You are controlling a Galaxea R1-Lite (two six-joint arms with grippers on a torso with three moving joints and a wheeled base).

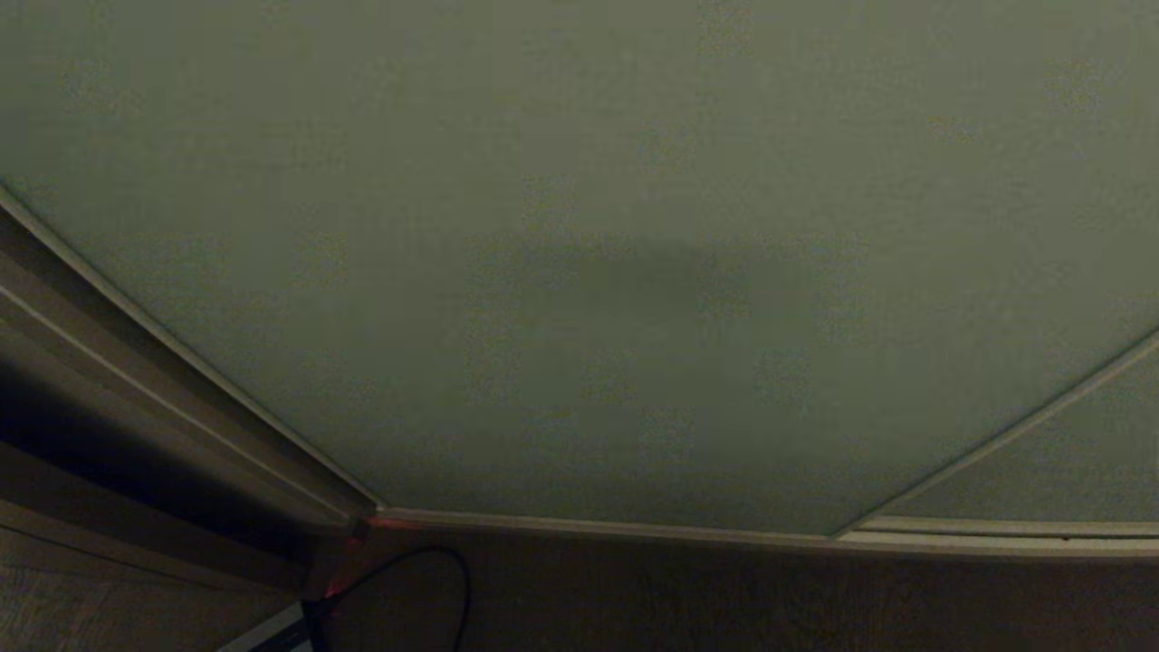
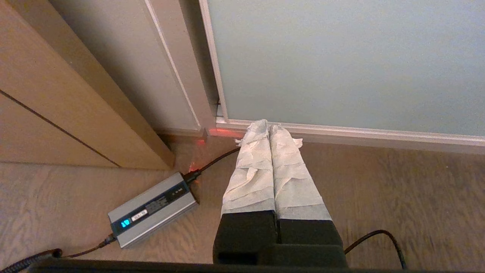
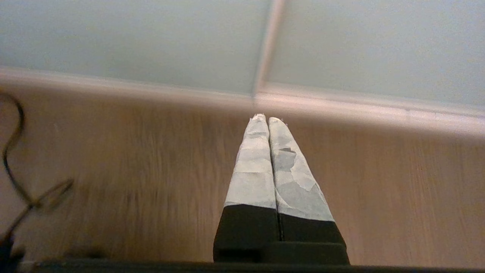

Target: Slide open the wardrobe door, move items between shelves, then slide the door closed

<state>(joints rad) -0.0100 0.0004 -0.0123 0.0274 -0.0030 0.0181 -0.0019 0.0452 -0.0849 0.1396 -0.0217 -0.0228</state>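
Floor: wood-grain boards (image 2: 379, 182) nearest the robot, with a grey power brick (image 2: 151, 209) and its black cable (image 2: 212, 163) lying near left, close to the wardrobe's corner.
Left gripper: the left gripper (image 2: 269, 125) hangs low over the floor with its taped fingers pressed together and nothing between them; it looks parked, tips aimed at the foot of the wardrobe.
Right gripper: the right gripper (image 3: 266, 118) is likewise closed on nothing, tips aimed at the bottom rail near the seam between two panels (the blur in its view suggests the arm is in motion).
Bottom rail: a pale strip (image 1: 634, 527) runs left to right where floor meets wardrobe.
Sliding wardrobe door: the sliding wardrobe door (image 1: 579, 272) stands just beyond, a flat grey-green panel filling the head view; its face is toward the robot and its long axis vertical. It covers the compartment, so it looks fully shut.
Side frame: the darker frame (image 1: 136, 380) flanks the door's left edge.
Second panel: another panel (image 1: 1068, 453) sits far right.
Cushion and shelves: neither shows, presumably hidden behind the panel.
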